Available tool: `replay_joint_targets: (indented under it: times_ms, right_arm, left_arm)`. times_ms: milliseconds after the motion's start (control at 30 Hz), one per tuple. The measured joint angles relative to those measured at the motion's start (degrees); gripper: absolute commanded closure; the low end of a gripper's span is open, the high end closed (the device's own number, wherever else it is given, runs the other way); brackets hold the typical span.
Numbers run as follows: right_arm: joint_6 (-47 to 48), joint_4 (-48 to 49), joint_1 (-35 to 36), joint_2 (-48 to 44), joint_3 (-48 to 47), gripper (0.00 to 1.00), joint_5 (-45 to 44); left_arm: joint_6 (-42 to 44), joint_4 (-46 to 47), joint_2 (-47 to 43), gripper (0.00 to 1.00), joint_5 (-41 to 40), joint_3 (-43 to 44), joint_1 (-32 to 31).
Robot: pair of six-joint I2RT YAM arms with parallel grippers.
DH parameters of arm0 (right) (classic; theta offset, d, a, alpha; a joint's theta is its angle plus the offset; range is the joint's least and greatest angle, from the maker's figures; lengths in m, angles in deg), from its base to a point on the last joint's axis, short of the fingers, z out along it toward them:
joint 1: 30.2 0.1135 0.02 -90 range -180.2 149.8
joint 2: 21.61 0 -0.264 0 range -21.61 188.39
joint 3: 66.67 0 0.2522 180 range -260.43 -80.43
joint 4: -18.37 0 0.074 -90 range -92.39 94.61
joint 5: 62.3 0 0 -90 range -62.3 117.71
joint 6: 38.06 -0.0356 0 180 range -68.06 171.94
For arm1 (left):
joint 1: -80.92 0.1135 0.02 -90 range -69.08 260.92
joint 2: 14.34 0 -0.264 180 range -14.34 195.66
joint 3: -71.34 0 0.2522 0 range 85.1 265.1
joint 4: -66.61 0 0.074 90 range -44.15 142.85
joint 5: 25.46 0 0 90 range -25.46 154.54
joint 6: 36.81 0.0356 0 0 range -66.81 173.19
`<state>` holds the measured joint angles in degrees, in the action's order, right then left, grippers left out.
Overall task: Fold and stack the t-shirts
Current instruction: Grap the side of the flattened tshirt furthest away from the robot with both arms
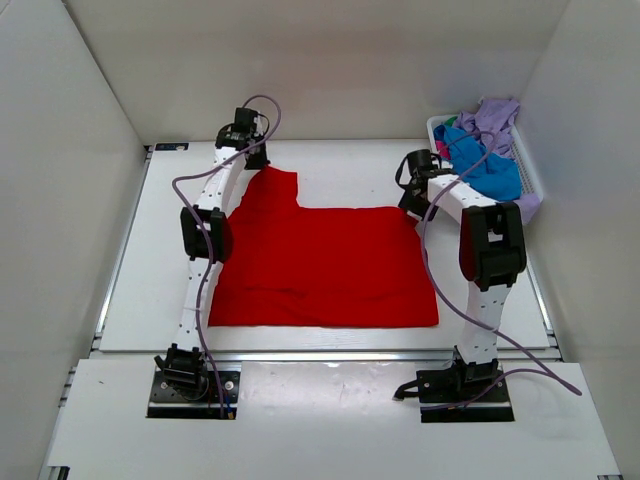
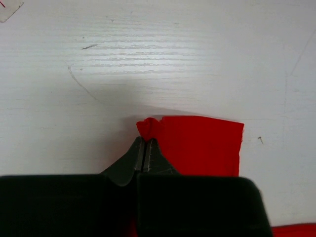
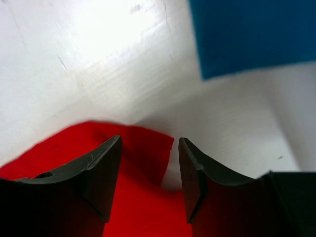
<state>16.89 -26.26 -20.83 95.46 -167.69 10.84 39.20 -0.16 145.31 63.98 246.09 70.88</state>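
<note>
The red t-shirt (image 1: 320,265) lies spread flat in the middle of the white worktop (image 1: 150,260). Its long near edge runs along the near edge of the worktop. The body makes a wide rectangle, and one narrower part of the cloth reaches up toward the far left corner of the worktop.

At the far tip of this narrower part stands the left gripper (image 1: 256,160). In the left wrist view its two dark fingers are pressed together on the corner of the red t-shirt (image 2: 197,145). A small bunch of red cloth sticks out just beyond the tips of the left gripper (image 2: 146,140). The rest of this part lies flat on the worktop, with a straight edge on its right side.

The right gripper (image 1: 412,207) is at the far right corner of the shirt body. In the right wrist view the fingers of the right gripper (image 3: 149,140) are spread apart, and the pointed corner of the red t-shirt (image 3: 133,197) lies in the gap between them. The fingers are not closed on it.

In the far right corner of the worktop stands a white plastic basket (image 1: 433,125). It holds a blue t-shirt (image 1: 490,170) and, on top toward the far side, a lavender t-shirt (image 1: 495,115). Both are crumpled, and the blue one hangs over the basket side toward the right gripper.
</note>
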Motion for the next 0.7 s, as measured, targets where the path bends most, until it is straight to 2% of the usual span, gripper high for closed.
replay_joint_targets:
  times_ms: [333,500,633,700]
  right_arm:
    - [-1.5,-2.6,0.6,0.1,1.7,0.53,-0.1]
    - [-1.4,-2.7,0.6,1.5,1.5,0.6,0.0]
    - [-1.5,-2.7,0.7,2.5,0.2,0.62,-0.1]
    - [-1.4,-2.7,0.7,2.5,0.2,0.81,0.0]
  left_arm:
    - [0.5,-1.1,-0.8,1.0,1.1,0.0,-0.2]
    - [0.6,-1.7,-0.8,1.0,1.3,0.0,-0.1]
    - [0.6,-2.5,-0.9,1.0,1.6,0.0,0.3]
    - [0.7,-2.7,-1.0,1.0,1.8,0.0,0.6]
